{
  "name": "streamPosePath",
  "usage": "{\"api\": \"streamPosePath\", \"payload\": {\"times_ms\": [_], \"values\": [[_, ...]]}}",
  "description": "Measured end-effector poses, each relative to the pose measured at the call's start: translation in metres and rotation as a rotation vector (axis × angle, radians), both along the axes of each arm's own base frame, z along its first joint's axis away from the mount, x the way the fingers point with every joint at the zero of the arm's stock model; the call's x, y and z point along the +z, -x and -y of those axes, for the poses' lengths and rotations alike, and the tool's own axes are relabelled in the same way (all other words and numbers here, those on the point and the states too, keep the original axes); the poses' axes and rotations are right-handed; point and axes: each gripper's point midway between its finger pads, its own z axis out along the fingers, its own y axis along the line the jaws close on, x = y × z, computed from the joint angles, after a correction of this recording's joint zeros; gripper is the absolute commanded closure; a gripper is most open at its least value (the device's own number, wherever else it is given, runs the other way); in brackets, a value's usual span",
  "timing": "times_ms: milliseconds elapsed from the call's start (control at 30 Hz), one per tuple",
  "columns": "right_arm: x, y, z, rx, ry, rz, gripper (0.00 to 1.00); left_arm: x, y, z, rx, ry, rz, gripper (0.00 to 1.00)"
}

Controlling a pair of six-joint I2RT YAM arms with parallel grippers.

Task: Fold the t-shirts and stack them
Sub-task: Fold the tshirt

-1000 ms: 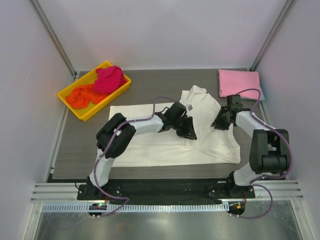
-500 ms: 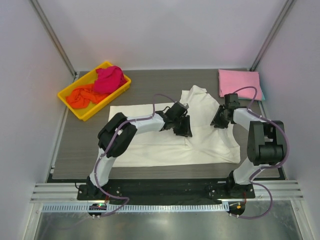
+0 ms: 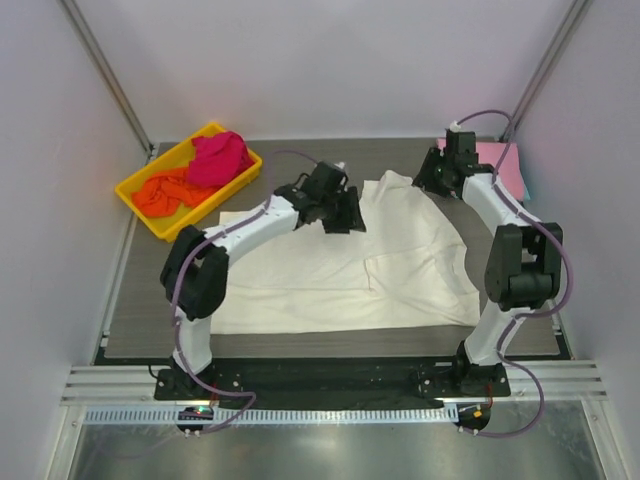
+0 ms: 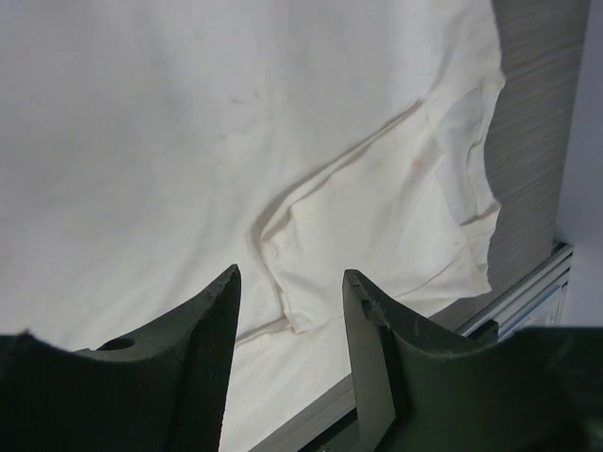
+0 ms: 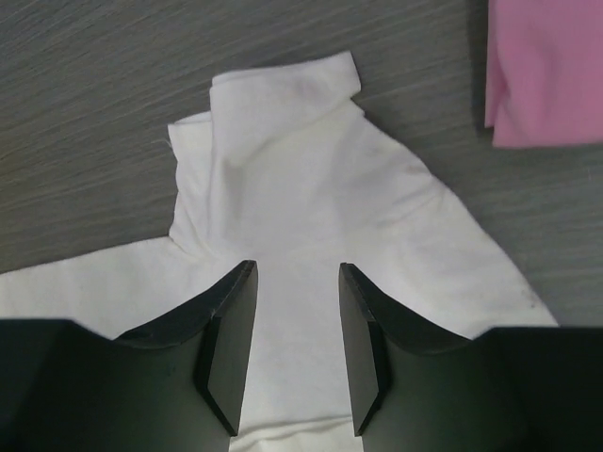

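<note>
Spread shirt (image 3: 340, 275) mid counter (image 3: 150, 300); tray (image 3: 140, 212) holding crumpled shirts (image 3: 220, 158) far-left; folded shirt (image 3: 508, 168) far-right; left claw (image 3: 342, 213) and right claw (image 3: 430, 178) over the spread shirt's far edge.

Grey wood-grain table (image 3: 390, 155), plain white walls (image 3: 330, 60), 2 slanting metal posts (image 3: 107, 75)

cream-white t-shirt (image 3: 330, 285) 1 | pink t-shirt (image 5: 546, 66) 1 | magenta t-shirt (image 3: 220, 158) 1 | orange t-shirt (image 3: 160, 193) 1 | yellow tray (image 3: 140, 213) 1

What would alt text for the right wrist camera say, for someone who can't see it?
The right gripper, open and empty, is poised over a cream-white t-shirt spread on the grey wood-grain table. A pink t-shirt lies at the upper right, apart from the white one.
</note>
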Motion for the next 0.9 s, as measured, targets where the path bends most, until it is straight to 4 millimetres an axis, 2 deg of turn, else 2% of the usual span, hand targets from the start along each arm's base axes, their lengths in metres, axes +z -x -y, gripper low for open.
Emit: {"api": "streamPosePath", "payload": {"times_ms": [67,167,233,300,433,600,733,900], "values": [[0.003,-0.021,0.0,0.012,0.01,0.024,0.56,0.029,-0.023,-0.022,0.048,0.024,0.049,0.51],[-0.001,-0.055,-0.001,0.039,0.031,0.047,0.58,0.049,-0.051,-0.061,0.126,0.022,0.08,0.52],[-0.002,-0.078,-0.002,0.058,0.048,0.068,0.58,0.047,-0.066,-0.091,0.183,-0.007,0.075,0.51],[-0.018,-0.088,-0.001,0.072,0.057,0.045,0.58,0.039,-0.078,-0.121,0.238,-0.045,0.057,0.5],[-0.039,-0.117,-0.003,0.114,0.057,0.045,0.58,0.027,-0.088,-0.159,0.306,-0.089,0.026,0.5],[-0.073,-0.133,-0.001,0.167,0.066,0.013,0.58,0.026,-0.096,-0.169,0.319,-0.103,0.025,0.5],[-0.093,-0.133,0.003,0.19,0.079,-0.022,0.58,0.021,-0.104,-0.17,0.312,-0.118,0.028,0.51],[-0.095,-0.138,0.004,0.206,0.074,-0.017,0.58,0.016,-0.108,-0.172,0.316,-0.134,0.023,0.5]]}}
